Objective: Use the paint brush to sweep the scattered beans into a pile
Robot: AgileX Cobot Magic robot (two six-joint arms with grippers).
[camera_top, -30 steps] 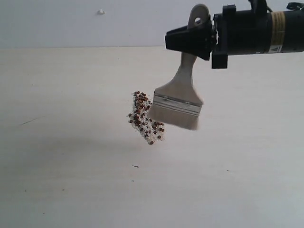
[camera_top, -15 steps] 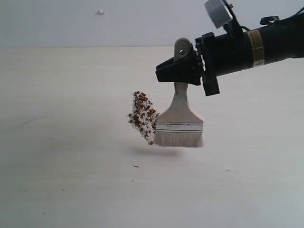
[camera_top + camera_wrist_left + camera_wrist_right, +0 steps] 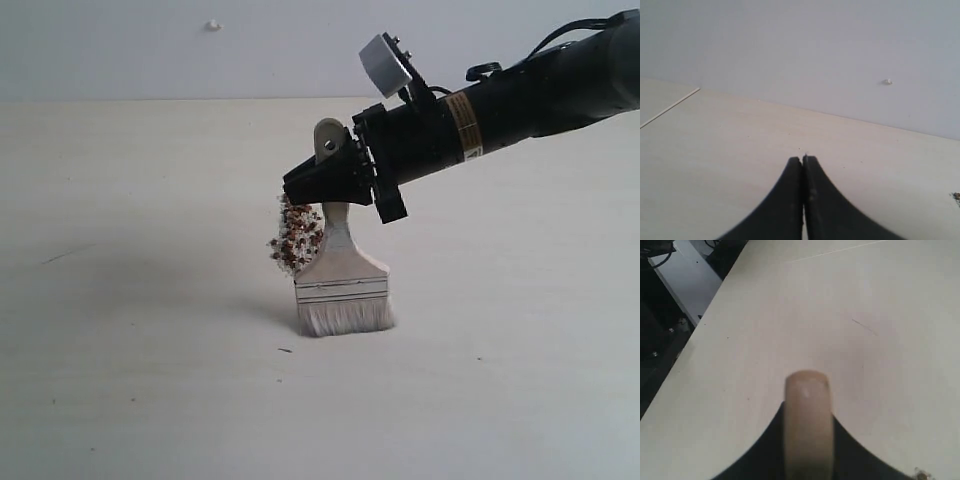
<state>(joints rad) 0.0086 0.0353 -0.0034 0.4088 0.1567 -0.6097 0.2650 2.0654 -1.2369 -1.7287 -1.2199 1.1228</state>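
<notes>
The paint brush (image 3: 341, 282) stands upright with its pale bristles pressed on the table just in front of the beans (image 3: 293, 235), a tight reddish-brown heap with white crumbs, partly hidden behind the brush and gripper. My right gripper (image 3: 322, 178) is shut on the wooden handle, whose holed end sticks up above the jaws. In the right wrist view the handle (image 3: 807, 425) fills the gap between the black fingers, and a few beans (image 3: 921, 474) show at the frame's edge. My left gripper (image 3: 803, 161) is shut and holds nothing, over bare table; some beans (image 3: 956, 197) peek in at the edge.
The pale wooden table (image 3: 150, 380) spreads wide around the heap. A grey wall (image 3: 200, 50) rises behind it. The right wrist view shows the table's edge (image 3: 705, 335) with dark equipment beyond. Small dark specks (image 3: 285, 350) lie on the surface.
My right gripper has swung left and down with the brush. The brush went from raised and tilted to upright, bristles on the table in front of the beans.
</notes>
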